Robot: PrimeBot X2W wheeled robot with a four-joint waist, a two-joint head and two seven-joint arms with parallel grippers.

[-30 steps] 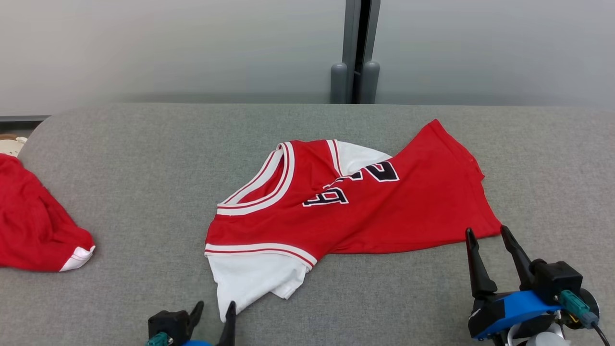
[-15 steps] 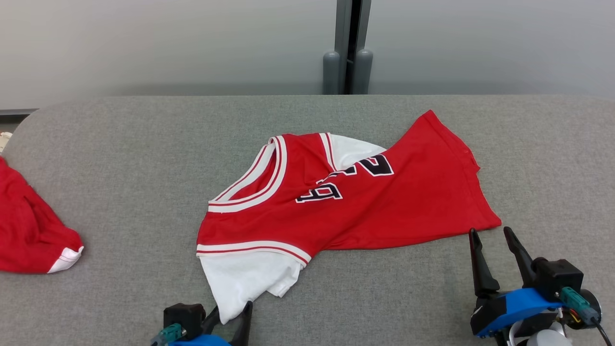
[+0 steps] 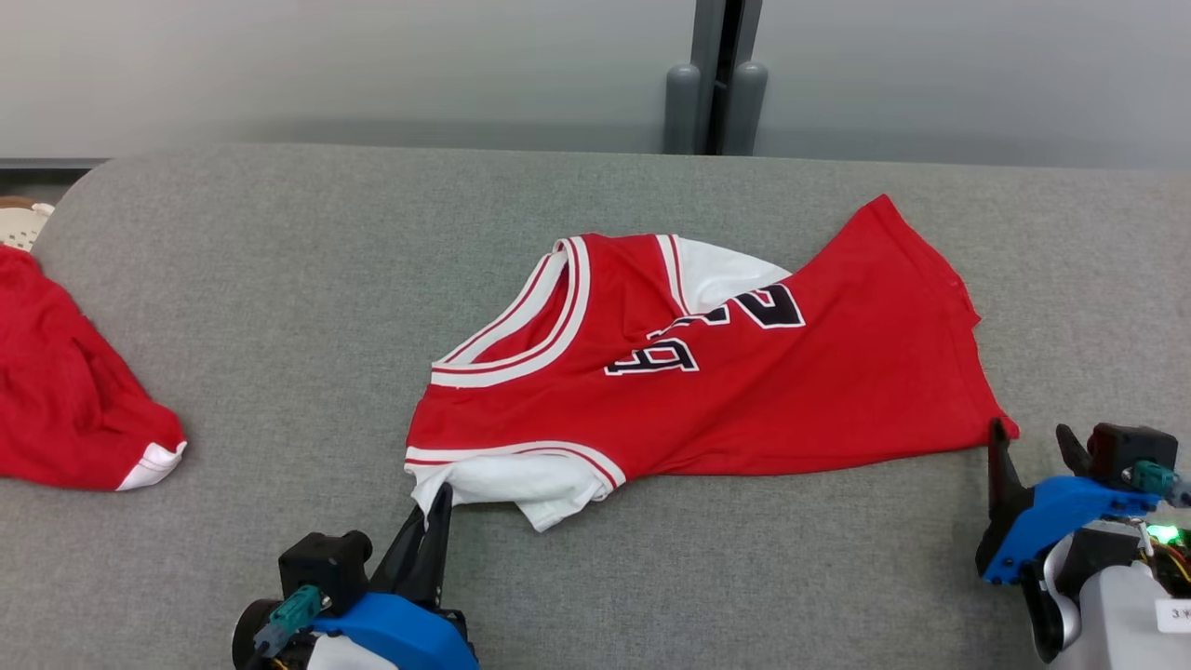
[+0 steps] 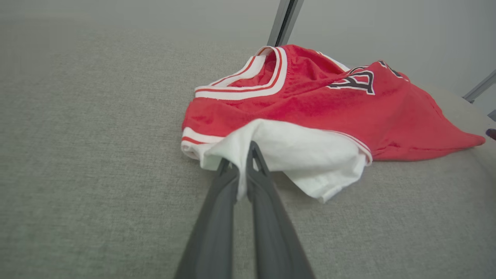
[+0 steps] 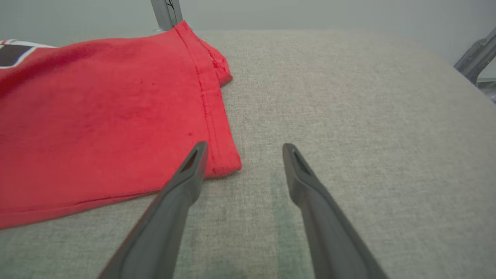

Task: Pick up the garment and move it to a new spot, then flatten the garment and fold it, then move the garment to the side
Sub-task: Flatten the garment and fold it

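The garment [image 3: 744, 391], a red jersey with white sleeves and a black number, lies crumpled across the middle of the grey padded table [image 3: 260, 279]. My left gripper [image 3: 437, 498] is shut on the edge of its near white sleeve [image 3: 521, 484]. In the left wrist view the two fingers [image 4: 263, 193] pinch white cloth [image 4: 302, 151] between them. My right gripper [image 3: 1031, 437] stands open at the garment's right hem corner [image 3: 1000, 423]. In the right wrist view its left fingertip [image 5: 195, 155] lies over that hem corner [image 5: 224, 162], while the other fingertip is over bare table.
A second red garment [image 3: 74, 409] with a white trim lies at the table's left edge. A grey post [image 3: 716, 93] stands behind the table's far edge. Bare table stretches to the right of the hem [image 5: 368, 116].
My left gripper has shut on the white sleeve, which is now bunched up toward the jersey's body. The head camera has shifted. The right gripper stays open by the hem corner.
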